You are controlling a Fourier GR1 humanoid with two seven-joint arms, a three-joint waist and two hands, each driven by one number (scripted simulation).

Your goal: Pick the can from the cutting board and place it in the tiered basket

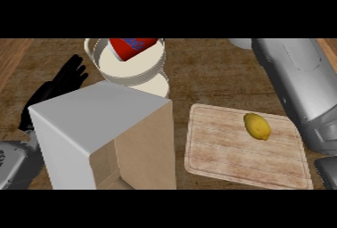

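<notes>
We see the red can lying tilted inside the upper bowl of the white tiered basket, near the top of the counter; a lower tier shows just beneath it. The wooden cutting board sits at the right, well apart from the basket, and carries only a yellow lemon near its upper right corner. A tall box with a white side and brown cardboard faces stands left of the board, in front of the basket. Our left hand rests at the left of the box with its black fingers straight and spread, holding nothing. On the right, only our grey forearm shows, running up past the board; the right hand itself lies out of sight.
</notes>
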